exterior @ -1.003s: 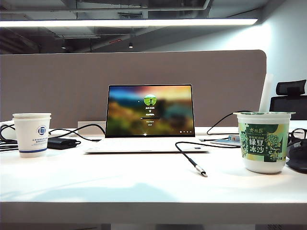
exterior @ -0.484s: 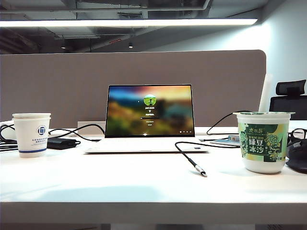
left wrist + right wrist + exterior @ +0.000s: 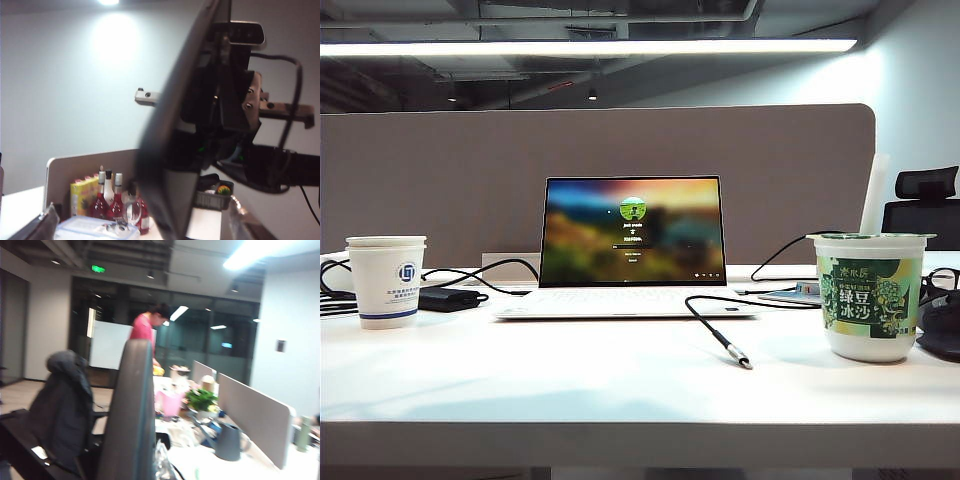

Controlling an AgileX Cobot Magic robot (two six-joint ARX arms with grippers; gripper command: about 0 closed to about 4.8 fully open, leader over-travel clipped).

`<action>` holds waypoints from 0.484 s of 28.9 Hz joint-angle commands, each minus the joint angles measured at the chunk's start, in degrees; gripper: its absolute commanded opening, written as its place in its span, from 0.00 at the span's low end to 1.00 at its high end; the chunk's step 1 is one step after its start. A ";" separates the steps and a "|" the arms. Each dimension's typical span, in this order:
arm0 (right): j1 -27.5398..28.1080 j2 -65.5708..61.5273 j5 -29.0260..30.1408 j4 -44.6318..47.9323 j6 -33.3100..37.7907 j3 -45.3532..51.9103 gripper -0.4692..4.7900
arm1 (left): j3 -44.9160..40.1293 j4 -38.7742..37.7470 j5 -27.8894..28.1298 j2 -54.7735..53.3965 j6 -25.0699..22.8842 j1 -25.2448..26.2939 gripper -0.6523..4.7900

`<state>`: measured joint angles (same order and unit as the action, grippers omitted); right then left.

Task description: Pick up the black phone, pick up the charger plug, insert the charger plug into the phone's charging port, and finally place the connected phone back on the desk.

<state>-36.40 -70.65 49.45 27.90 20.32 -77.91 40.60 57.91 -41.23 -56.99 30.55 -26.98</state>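
Black phone (image 3: 165,165) aloft within left pincer (image 3: 145,225), jaws apart; right pincer (image 3: 150,455) seemingly clamps it alone and could let it slip. Charger plug (image 3: 741,360) lies at laptop's (image 3: 632,235) five o'clock.

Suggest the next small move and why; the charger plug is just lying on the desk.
Probably close the left gripper on the phone while the right still holds it. The plug lies untouched on the desk in front of the laptop. Neither the right nor the left gripper shows in the exterior view, and both wrist cameras face the room.

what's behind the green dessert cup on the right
Behind the green cup, a flat device pokes out at its left and a black cable runs back. A dark object sits to its right. Anything directly behind is covered.
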 commanded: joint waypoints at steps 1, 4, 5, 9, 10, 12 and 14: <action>-2.12 -1.73 -1.05 5.77 1.16 -0.44 0.08 | 0.26 2.34 1.64 0.17 1.51 0.00 1.00; -3.48 -3.04 -3.26 6.95 1.14 -0.44 0.08 | 0.26 6.10 1.62 0.17 2.95 0.00 1.00; -3.65 -3.32 -3.52 7.30 1.14 -0.44 0.08 | 0.26 6.58 1.62 0.17 2.95 0.00 1.00; -3.65 -4.83 -3.26 8.81 2.69 -0.44 0.08 | 0.26 7.56 1.60 0.20 2.97 0.00 1.00; -3.65 -4.96 -3.26 8.76 3.32 -0.44 0.08 | 0.26 7.58 1.62 0.20 2.95 0.00 1.00; -3.65 -5.25 -3.04 8.72 3.65 -0.44 0.08 | 0.26 7.56 2.03 0.20 2.95 0.00 1.00; -3.65 -5.53 -3.02 8.76 3.69 -0.44 0.08 | 0.26 7.54 4.33 0.20 3.26 0.00 1.00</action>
<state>-40.01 -76.44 46.76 34.50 23.57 -77.91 40.60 64.75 -38.70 -56.97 33.17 -26.98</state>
